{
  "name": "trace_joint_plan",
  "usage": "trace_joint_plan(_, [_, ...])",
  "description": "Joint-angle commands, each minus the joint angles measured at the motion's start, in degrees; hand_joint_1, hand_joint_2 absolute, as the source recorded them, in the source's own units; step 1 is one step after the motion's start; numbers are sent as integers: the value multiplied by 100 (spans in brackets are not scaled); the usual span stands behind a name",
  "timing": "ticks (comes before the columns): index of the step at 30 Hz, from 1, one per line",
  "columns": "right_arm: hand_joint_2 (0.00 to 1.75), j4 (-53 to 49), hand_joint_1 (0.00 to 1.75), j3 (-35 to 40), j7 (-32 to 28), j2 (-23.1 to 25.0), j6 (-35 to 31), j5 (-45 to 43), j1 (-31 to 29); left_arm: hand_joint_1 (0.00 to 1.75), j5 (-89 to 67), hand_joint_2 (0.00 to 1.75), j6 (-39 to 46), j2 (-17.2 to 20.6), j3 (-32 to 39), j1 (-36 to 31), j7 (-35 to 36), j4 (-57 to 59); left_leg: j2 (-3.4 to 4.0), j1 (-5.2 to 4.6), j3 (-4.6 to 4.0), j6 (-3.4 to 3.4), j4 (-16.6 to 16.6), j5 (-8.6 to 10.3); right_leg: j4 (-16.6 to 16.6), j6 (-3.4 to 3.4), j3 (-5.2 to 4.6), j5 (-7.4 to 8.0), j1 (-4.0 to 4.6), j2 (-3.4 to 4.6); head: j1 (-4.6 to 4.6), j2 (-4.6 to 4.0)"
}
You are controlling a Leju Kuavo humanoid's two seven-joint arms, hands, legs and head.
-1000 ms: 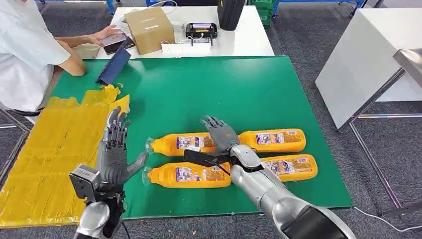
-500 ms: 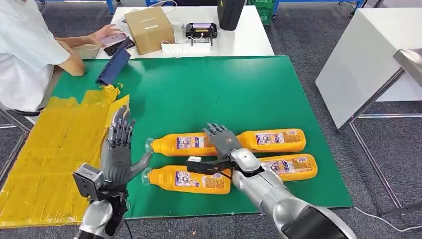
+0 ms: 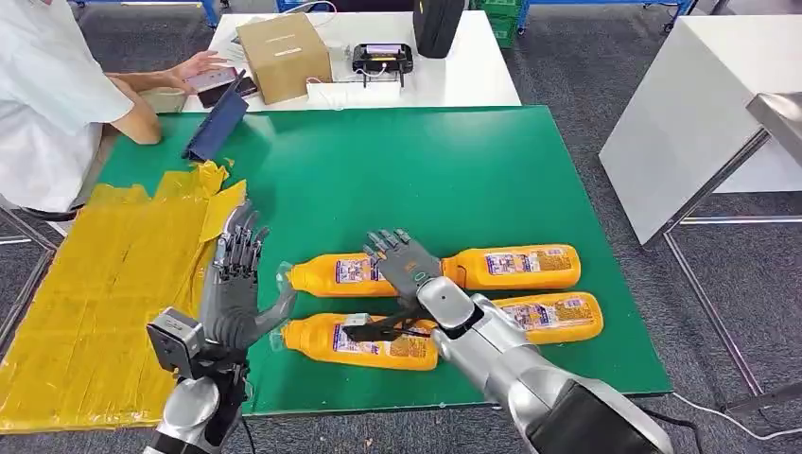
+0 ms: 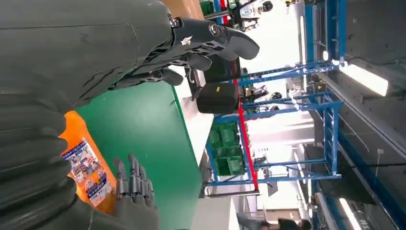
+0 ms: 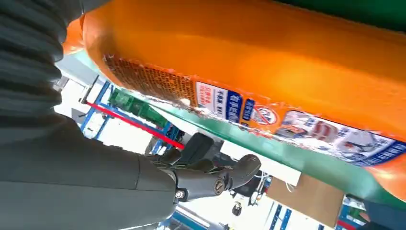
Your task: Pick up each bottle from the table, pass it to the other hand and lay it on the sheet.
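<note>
Several orange bottles lie on the green table: a far left bottle, a far right bottle, a near left bottle and a near right bottle. My right hand lies spread over the two left bottles, fingers stretched across the far one and wrist camera over the near one, gripping nothing. In the right wrist view a bottle's label fills the space above its fingers. My left hand stands upright and open beside the bottle caps. The yellow sheet covers the table's left end.
A person in a white shirt sits at the far left corner, one hand on a phone. A blue folder leans at the table's back edge. Behind is a white table with a cardboard box and a black device.
My right hand has turned in place above the two left bottles, its wrist camera over the near left one. My left hand has shifted slightly right toward the bottle caps.
</note>
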Motion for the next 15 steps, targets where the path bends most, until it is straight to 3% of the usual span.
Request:
trace_joint_plan(1, [175,412,0,-992,-405,106,536,-1442,-91,0,11,175,-14,64,-193,-305,16,470,-19,2,9,-5,-3,-2,-1,-7,12,-6,0,5,0,0])
trace_joint_plan(2, [175,477,0,-1198,-288,123,899,-1689,-167,0,2,175,-13,49,-195,-328,20,488,-28,5,11,-8,-1,-4,0,-10,17,-10,1,9,0,0])
trace_joint_plan(5, [175,474,0,-1202,-288,109,912,-1690,-196,0,1,175,-13,44,-196,-337,21,487,-21,2,5,-5,2,-3,4,-8,8,-8,-1,10,0,0])
trace_joint_plan(8, [175,518,0,-1719,-343,77,1403,-2277,-184,0,4,175,-12,23,-221,-381,10,547,-20,2,6,-4,3,-4,3,-7,11,-8,-1,10,2,0])
trace_joint_plan(12, [175,573,0,-1770,-439,-39,1610,-2373,-153,0,39,175,-28,18,-291,-405,-12,588,-37,2,9,-6,0,-2,1,-9,18,-11,-2,-1,0,0])
trace_joint_plan(13, [175,580,3,-1762,-438,-41,1614,-2368,-147,0,50,175,-40,16,-305,-413,-16,600,-30,1,7,-5,-1,0,-1,-6,15,-8,-2,-6,0,0])
trace_joint_plan(14, [175,586,30,-1734,-426,-38,1597,-2339,-140,0,66,175,-55,15,-314,-424,-19,610,-35,3,11,-6,-1,-1,-2,-8,20,-9,-1,-4,-2,0])
trace_joint_plan(15, [175,597,37,-1591,-362,-45,1525,-2177,-148,0,100,175,-86,14,-320,-434,-22,613,-29,5,12,-6,-2,-2,-4,-8,20,-7,1,0,0,0])
